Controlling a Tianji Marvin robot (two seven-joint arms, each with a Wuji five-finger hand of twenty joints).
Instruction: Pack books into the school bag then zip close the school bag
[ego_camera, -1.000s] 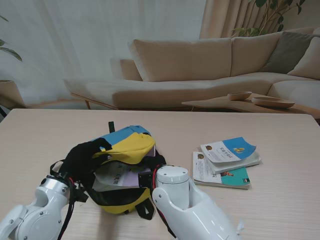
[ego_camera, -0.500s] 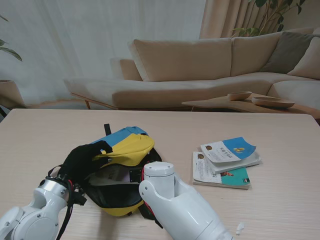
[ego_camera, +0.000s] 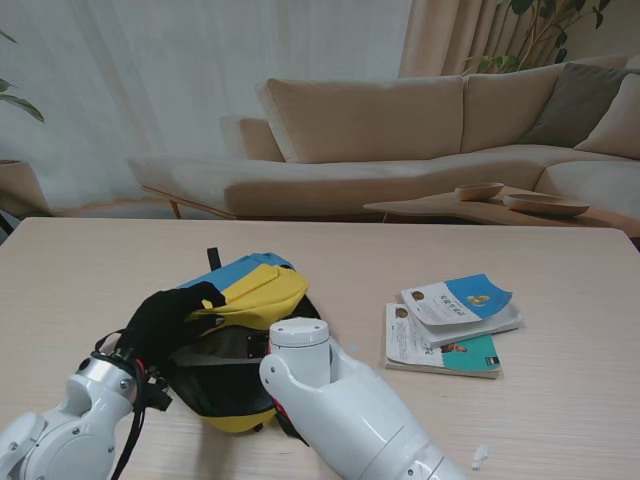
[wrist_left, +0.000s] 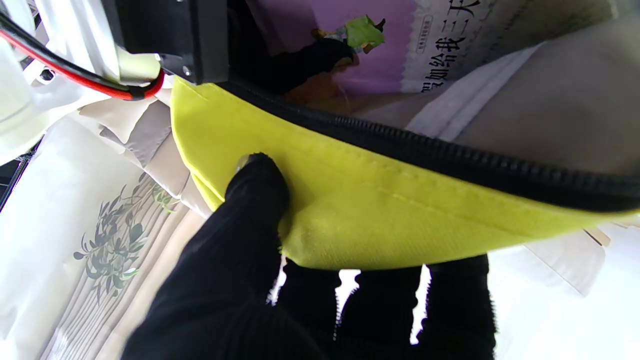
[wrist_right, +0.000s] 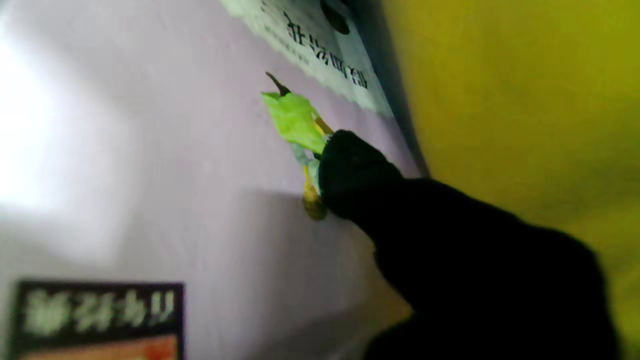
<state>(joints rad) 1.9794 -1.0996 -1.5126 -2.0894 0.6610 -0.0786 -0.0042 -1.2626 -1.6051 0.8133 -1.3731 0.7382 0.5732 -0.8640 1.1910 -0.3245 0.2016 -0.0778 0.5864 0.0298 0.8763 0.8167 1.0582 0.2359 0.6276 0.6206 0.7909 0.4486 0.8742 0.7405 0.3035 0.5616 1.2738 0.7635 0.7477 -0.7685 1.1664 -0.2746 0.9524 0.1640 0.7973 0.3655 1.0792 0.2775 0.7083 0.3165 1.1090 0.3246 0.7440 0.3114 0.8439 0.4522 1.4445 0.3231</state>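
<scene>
A: Where's the school bag right now?

B: Lying on the tabletop just in front of me, mouth facing me. The left robot hand is grasping the yellow flap, thumb pressed on the outer face and the other fingers tucked behind the edge, so the opening is propped up.

A: And the right robot hand?

B: Inside the bag. From the stand its arm hides it. The wrist view shows one gloved finger resting on the purple book against the yellow lining. I can't tell whether that hand is clamped on the book or only pushing it.

A: So the step is seating that book. How would you do it well?

B: Keep the flap lifted high so the zipper teeth don't snag the cover, and slide the book flat along the lining until it bottoms out. Back the hand out straight, so it doesn't drag the book along.

A: What's left?

B: The stacked books to the right of the bag, well apart from it, then the zip
</scene>
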